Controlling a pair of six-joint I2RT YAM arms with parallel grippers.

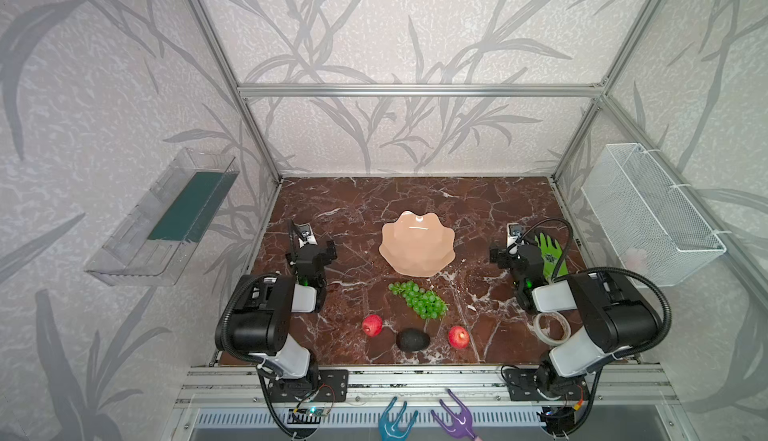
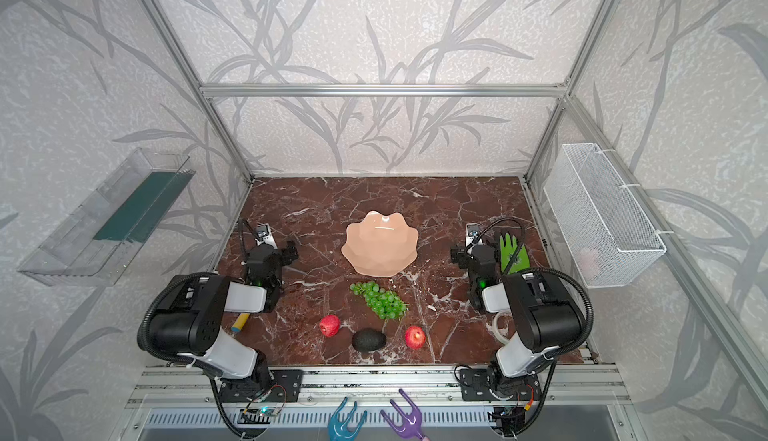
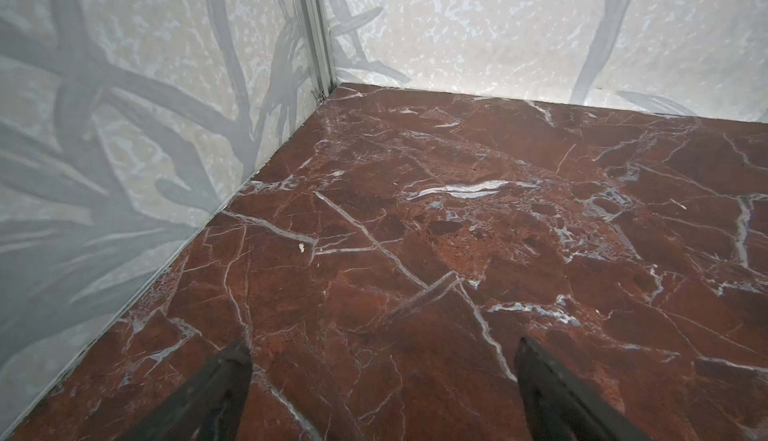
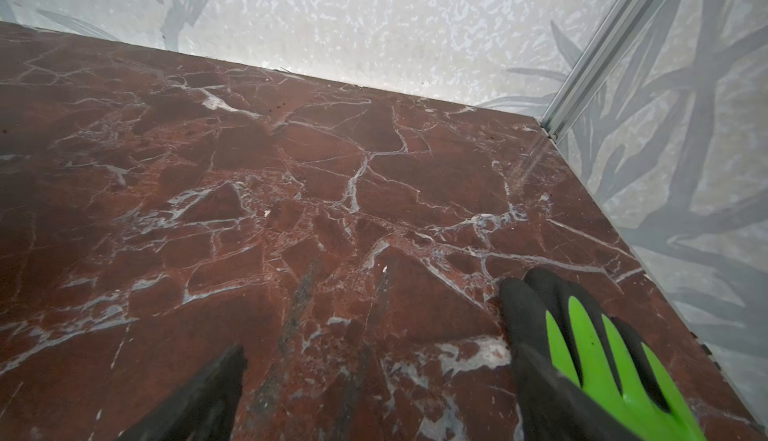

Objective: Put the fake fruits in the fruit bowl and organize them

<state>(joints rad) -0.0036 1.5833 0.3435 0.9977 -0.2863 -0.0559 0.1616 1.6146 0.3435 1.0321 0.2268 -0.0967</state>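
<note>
Left gripper hangs by the tabletop's left edge, jaws apart. Near the front edge lie left apple, avocado and right apple, with grapes behind and the fruit bowl mid-tabletop. Right gripper, by the right edge, has its jaws apart.

I'm seeing the glossy peach scalloped bowl sitting between my left fingers and right fingers. The green grape bunch, small red apples and dark rough avocado are lying in front of them.
</note>
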